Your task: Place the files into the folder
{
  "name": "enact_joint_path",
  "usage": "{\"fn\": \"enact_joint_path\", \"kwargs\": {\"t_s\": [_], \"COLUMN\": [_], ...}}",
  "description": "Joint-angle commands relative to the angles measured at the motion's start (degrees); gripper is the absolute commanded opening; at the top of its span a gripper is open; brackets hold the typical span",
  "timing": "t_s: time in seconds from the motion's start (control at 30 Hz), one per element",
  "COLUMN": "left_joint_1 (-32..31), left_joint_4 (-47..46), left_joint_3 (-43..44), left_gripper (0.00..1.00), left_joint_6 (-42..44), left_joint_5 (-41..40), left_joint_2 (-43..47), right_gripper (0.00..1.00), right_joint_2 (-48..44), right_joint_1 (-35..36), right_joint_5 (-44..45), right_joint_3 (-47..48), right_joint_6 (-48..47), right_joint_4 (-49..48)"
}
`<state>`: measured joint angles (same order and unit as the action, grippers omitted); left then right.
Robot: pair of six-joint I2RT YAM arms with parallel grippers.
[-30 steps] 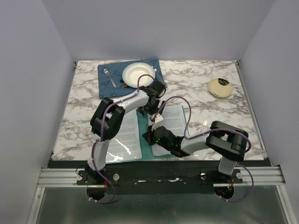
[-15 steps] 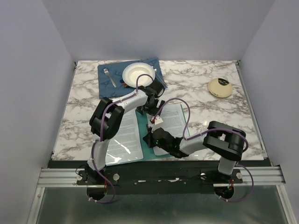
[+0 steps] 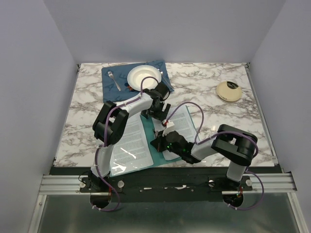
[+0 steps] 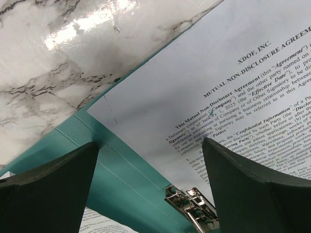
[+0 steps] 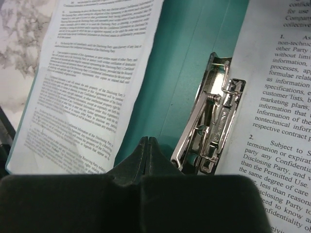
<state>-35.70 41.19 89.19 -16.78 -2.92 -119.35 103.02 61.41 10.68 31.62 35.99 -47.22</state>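
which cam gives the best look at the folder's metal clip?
Right wrist: the metal clip shows at full length, sharp, on the teal folder. Left wrist catches only one end of it at the bottom edge. Top external: too small to make out.

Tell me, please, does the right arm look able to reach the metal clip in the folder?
Probably yes: the shut right gripper hangs close beside the clip, with only bare folder between them and nothing lying across it.
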Motion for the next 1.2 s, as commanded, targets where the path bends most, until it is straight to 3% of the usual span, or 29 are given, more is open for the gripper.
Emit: {"fn": "enact_joint_path", "kwargs": {"t_s": [0.0,0.33,0.5,0.57,0.63,0.73,0.77,0.8,1.03,1.17], "left_joint_1": [0.5,0.5,0.5,0.5,0.5,0.5,0.5,0.5,0.5,0.5], "left_joint_4": [2.7,2.1,1.5,1.5,1.5,1.4,1.3,1.2,0.9,1.0], "left_joint_3": [-1.6,-2.3,-3.1,-3.1,-3.1,-3.2,-3.6,-3.8,-4.0,-3.9], "left_gripper": [0.99,0.99,0.99,0.99,0.99,0.99,0.99,0.99,0.99,0.99], "left_joint_6": [2.4,3.2,3.2,3.2,3.2,3.3,3.4,3.4,3.1,3.2], "left_joint_5": [-1.8,-1.7,-1.4,-1.2,-1.1,-0.9,-0.9,-0.9,-0.9,-1.1], "left_joint_2": [-2.1,-1.5,-1.1,-0.9,-0.8,-0.4,-0.2,-0.2,0.0,0.0], "right_gripper": [0.01,0.01,0.01,0.18,0.24,0.44,0.56,0.60,0.61,0.50], "right_joint_2": [-4.6,-11.8,-12.1,-11.1,-9.2,-8.0,-7.8,-7.6,-4.8,-3.6], "right_joint_1": [-0.4,-0.4,-0.8,-2.4,-3.9,-4.0,-4.1,-4.0,-4.0,-4.1], "right_joint_5": [-3.8,-4.1,6.2,7.3,7.0,8.2,9.7,10.3,12.7,13.4], "right_joint_3": [-2.2,0.2,1.8,4.1,5.5,6.7,7.4,7.8,10.0,11.0], "right_joint_6": [-4.3,-9.9,-12.9,-13.2,-13.0,-13.6,-13.1,-13.0,-13.7,-13.7], "right_joint_4": [-0.5,2.9,6.2,9.7,12.0,14.1,15.7,16.4,17.9,18.1]}}
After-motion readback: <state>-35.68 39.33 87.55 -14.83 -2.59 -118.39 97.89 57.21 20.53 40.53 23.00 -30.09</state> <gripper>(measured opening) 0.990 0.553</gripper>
